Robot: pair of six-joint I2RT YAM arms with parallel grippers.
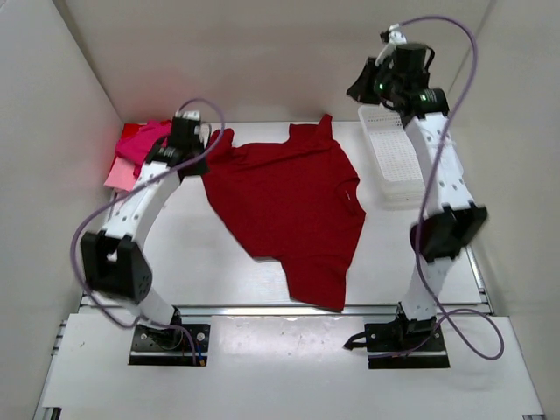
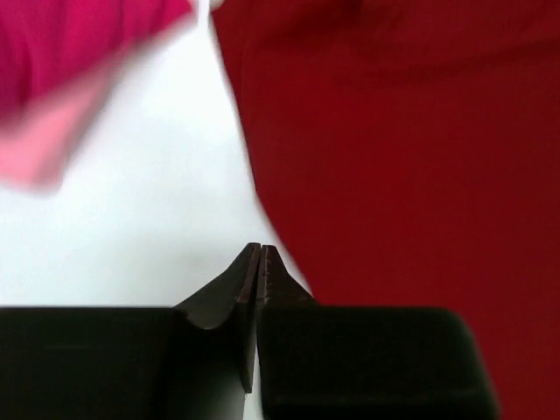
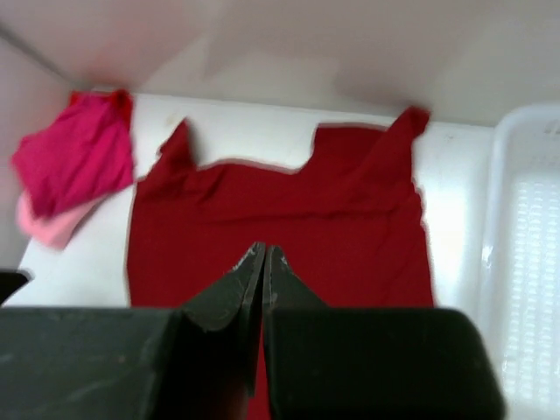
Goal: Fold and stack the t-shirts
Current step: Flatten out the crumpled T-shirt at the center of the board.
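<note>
The crimson shirt (image 1: 289, 210) is lying just right of the left gripper (image 2: 261, 254) and left of the right gripper (image 3: 262, 252), both pressed together, empty.

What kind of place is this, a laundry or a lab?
Probably a robot test booth, not a laundry: two robot arms bolted to a white table, plain white walls boxing it in, and a crimson t-shirt spread beside a mesh basket.

White table (image 1: 206, 262), plain white walls (image 1: 262, 61) — even light
</note>
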